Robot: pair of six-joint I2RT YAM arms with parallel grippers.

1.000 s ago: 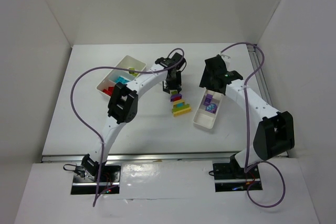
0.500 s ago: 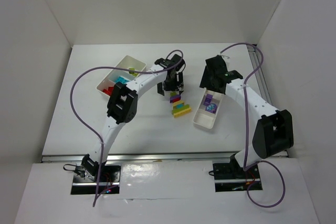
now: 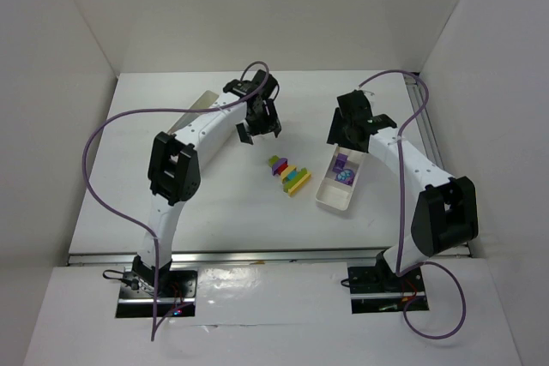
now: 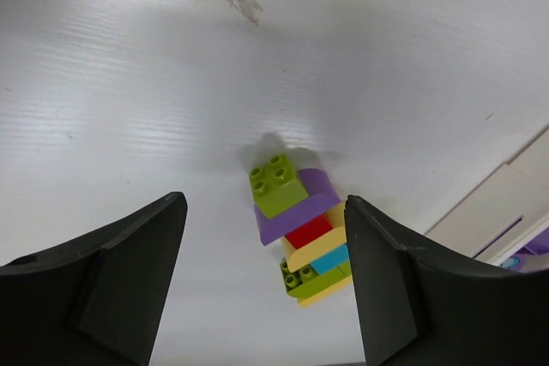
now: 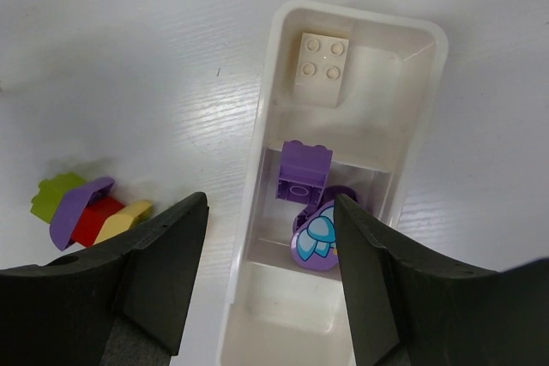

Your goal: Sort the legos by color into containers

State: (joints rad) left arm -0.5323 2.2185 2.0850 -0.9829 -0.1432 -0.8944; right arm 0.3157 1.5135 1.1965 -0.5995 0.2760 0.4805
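White table (image 3: 223, 203); sorting partly done, I judge.
My left end effector (image 3: 257, 123) hangs released, empty, just up-left of the unsorted legos stack (image 3: 288, 174) mid-table; right end effector (image 3: 347, 131), also released, hovers above the small tray (image 3: 333, 201) holding purple pieces (image 5: 303, 173).

A white table (image 3: 129, 177) bears a lego stack (image 3: 288, 175), small tray (image 3: 330, 196) and half-hidden long tray (image 3: 204, 99).

Table (image 3: 214, 203): plain white. Lego stack (image 4: 300, 229), top downward: lime green brick (image 4: 277, 184), purple curved piece (image 4: 302, 206), red brick (image 4: 307, 231), pale yellow brick (image 4: 310, 250), cyan brick (image 4: 331, 257), second lime green brick (image 4: 309, 280). Small tray (image 5: 256, 135), on the right: white, holding a cream brick (image 5: 322, 57), a purple brick (image 5: 303, 171) and a purple rounded piece (image 5: 316, 237) printed in pale blue and white. Arms (image 3: 403, 160): white with black joints.
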